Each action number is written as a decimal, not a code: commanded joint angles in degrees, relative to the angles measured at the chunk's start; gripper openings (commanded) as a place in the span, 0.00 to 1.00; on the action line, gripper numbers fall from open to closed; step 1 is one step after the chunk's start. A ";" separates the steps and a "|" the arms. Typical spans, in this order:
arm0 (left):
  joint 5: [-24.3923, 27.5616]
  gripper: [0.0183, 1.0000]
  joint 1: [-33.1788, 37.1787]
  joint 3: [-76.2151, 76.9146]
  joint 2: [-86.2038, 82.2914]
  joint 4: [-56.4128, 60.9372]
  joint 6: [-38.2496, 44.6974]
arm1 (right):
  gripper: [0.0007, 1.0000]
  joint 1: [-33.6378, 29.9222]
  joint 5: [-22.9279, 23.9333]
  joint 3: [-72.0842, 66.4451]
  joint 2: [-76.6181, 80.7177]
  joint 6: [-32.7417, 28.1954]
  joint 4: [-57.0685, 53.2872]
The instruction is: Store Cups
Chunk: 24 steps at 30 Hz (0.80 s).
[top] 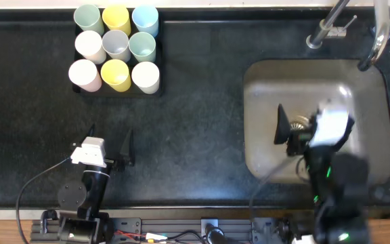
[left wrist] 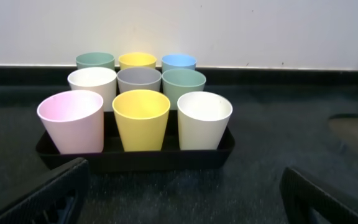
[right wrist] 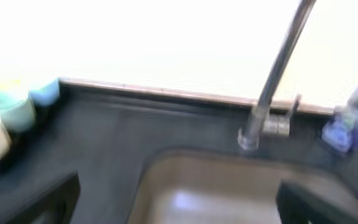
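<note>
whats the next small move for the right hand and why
Probably draw the right hand back from over the sink: the tray is full with nine cups, no loose cup shows in the sink or on the counter, and the hand is open, holding nothing.

Standing upright, three rows of three cups [top: 116,45] in a black tray [left wrist: 135,160]; pink, yellow, white, grey, green, blue.

left arm [top: 93,186]: matte black links, white boxy wrist block [top: 90,152], thin black cable [top: 20,198] curving to the base | left gripper [left wrist: 185,168]: two black wedge fingers [left wrist: 48,193] | right arm [top: 340,186]: black, white rounded wrist housing [top: 332,127], small green lights [top: 328,172] | right gripper [right wrist: 178,183]: same dark wedge-shaped fingers [right wrist: 36,199]
</note>
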 commanded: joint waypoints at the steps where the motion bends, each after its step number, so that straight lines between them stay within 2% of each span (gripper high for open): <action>1: 0.13 1.00 -0.22 -0.11 -0.39 -0.09 -0.46 | 1.00 0.20 1.38 -14.69 -14.86 -0.02 6.40; 5: 0.13 1.00 -0.22 -0.11 -0.39 -0.09 -0.46 | 1.00 0.20 1.38 -20.61 -24.22 -0.02 3.65; 14: 0.13 1.00 -0.22 -0.11 -0.39 -0.09 -0.46 | 1.00 0.22 1.33 -27.15 -22.27 0.00 3.98; 24: 0.13 1.00 -0.22 -0.11 -0.39 -0.09 -0.46 | 1.00 -0.87 1.36 -27.50 -21.90 0.02 5.81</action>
